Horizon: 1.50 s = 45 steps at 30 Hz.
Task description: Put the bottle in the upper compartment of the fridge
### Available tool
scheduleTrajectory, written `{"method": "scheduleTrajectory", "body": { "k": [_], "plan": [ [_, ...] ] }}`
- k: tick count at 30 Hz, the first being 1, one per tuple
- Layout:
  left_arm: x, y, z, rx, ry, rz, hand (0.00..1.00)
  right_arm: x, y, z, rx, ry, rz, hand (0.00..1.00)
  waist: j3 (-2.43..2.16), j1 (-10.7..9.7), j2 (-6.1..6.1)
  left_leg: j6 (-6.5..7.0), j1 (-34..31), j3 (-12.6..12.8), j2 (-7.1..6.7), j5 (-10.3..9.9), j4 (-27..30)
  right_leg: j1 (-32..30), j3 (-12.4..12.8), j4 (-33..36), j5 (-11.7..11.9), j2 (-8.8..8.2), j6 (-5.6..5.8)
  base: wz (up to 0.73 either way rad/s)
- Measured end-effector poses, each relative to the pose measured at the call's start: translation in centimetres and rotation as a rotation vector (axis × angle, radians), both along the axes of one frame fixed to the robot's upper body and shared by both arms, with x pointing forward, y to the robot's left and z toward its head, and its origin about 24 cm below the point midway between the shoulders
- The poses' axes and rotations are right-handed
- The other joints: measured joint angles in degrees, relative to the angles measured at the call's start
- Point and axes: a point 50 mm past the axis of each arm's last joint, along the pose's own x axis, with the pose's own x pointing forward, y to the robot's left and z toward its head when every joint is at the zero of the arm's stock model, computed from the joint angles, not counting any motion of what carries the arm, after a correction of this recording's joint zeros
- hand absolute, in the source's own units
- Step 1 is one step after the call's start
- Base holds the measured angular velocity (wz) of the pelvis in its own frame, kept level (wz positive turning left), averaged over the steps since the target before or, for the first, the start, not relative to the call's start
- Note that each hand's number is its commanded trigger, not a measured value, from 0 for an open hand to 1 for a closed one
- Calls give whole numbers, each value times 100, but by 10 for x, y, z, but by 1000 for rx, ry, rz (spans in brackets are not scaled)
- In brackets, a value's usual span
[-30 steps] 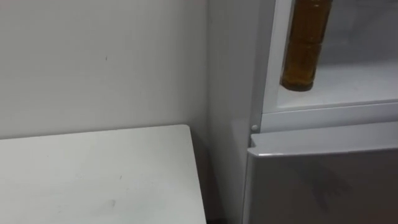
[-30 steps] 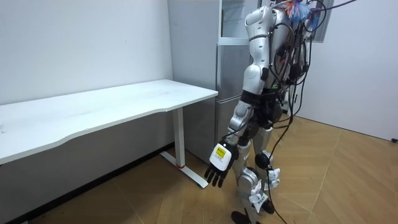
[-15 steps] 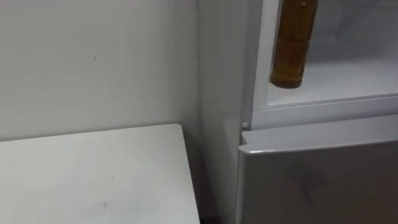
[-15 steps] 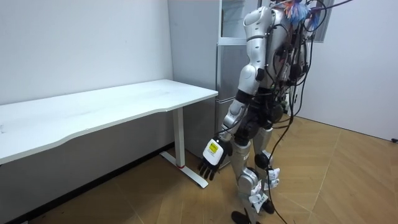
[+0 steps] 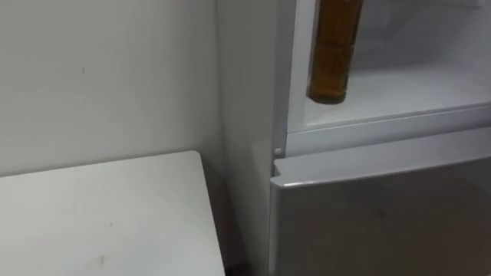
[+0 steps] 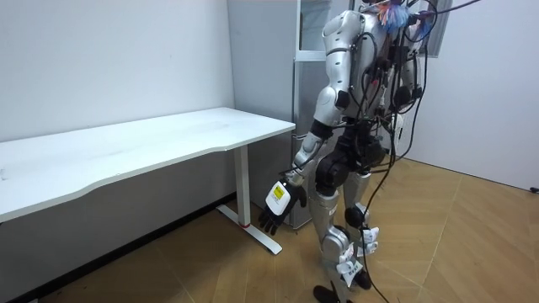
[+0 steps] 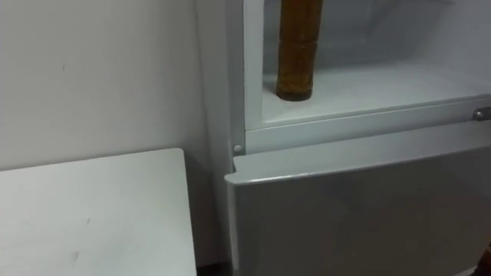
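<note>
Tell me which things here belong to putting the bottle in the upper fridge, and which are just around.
For the job:
bottle, upright in the open upper fridge

Just around:
lower door
table, left of the fridge
wall
left hand, hanging idle near the table

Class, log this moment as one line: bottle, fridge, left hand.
bottle: amber ribbed bottle upright, upper compartment's front left | fridge: light grey fridge upper compartment open, lower door shut | left hand: open, hanging low
</note>
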Motion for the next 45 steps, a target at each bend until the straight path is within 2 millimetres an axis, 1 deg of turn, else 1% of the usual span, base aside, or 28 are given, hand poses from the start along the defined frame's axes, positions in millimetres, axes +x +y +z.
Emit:
{"method": "scheduleTrajectory", "body": {
  "k": [1,3,7,11,14,18,19,20,22,25,28,33,37,40,45],
  "plan": [
    [0,0,0,0,-1,0,0,0,-6,5,27,-42,-61,0,-1,-24,-8,0,4,19,0,0,2,-10,23,18,-3,3,-4,-6],
    [-1,1,0,3,3,-1,0,0,-13,14,47,-110,-120,0,-4,-77,-23,0,17,37,0,0,14,-7,53,20,-3,7,-5,-10],
    [1,5,2,6,-9,-13,0,-2,-29,29,-5,-156,-173,0,1,-130,-92,0,63,57,-9,0,21,12,121,5,-17,8,-4,-8],
    [-1,7,3,3,2,-34,0,-4,-40,43,-36,-201,-239,0,2,-226,-131,1,73,66,-17,0,3,-23,136,74,-30,8,0,-1],
    [-3,7,3,4,5,-33,0,-5,-47,56,-72,-241,-278,0,1,-247,-146,1,72,125,-15,-2,-4,-83,198,140,-38,23,-5,-11],
    [-3,8,3,8,-4,-33,0,-9,-56,81,-131,-321,-346,0,-6,-296,-175,0,62,114,-21,-2,-5,-122,201,192,-55,18,-12,-1],
    [-3,9,4,12,-3,-45,0,-8,-57,88,-149,-350,-359,0,-11,-303,-189,0,48,108,-19,-2,-5,-128,200,190,-55,19,-12,0],
    [-2,9,4,14,-4,-49,0,-8,-58,92,-156,-364,-363,0,-15,-329,-200,0,26,111,-19,-2,-5,-134,200,189,-55,19,-12,0],
    [-2,11,4,18,-7,-59,0,-7,-59,103,-181,-403,-365,0,-48,-371,-254,1,-23,113,-21,-2,0,-193,204,191,-50,22,-14,0],
    [-2,13,5,18,-2,-71,0,-5,-61,117,-238,-432,-341,0,-47,-376,-295,1,-35,125,-22,-1,2,-197,236,187,-48,31,-15,-6],
    [-2,14,5,19,-2,-73,0,-6,-63,131,-280,-476,-342,0,-45,-373,-294,1,-37,125,-25,-2,2,-210,245,175,-48,30,-13,-1],
    [-1,13,4,9,1,-74,0,3,-60,144,-328,-523,-318,0,-45,-356,-269,1,-21,129,-25,-1,3,-208,244,182,-48,32,-14,0],
    [-11,11,3,2,38,-62,0,8,-57,154,-360,-573,-301,0,-43,-353,-278,1,-17,131,-24,0,10,-208,236,187,-50,31,-15,0],
    [-15,8,1,-8,52,-58,0,8,-56,155,-365,-571,-303,0,-40,-307,-288,1,-18,131,-30,0,9,-217,225,191,-55,19,-8,0],
    [-12,9,1,-3,38,-40,0,7,-55,157,-365,-575,-314,0,-41,-234,-293,1,-7,132,-30,0,4,-229,226,230,-55,21,-8,0]
  ]
}}
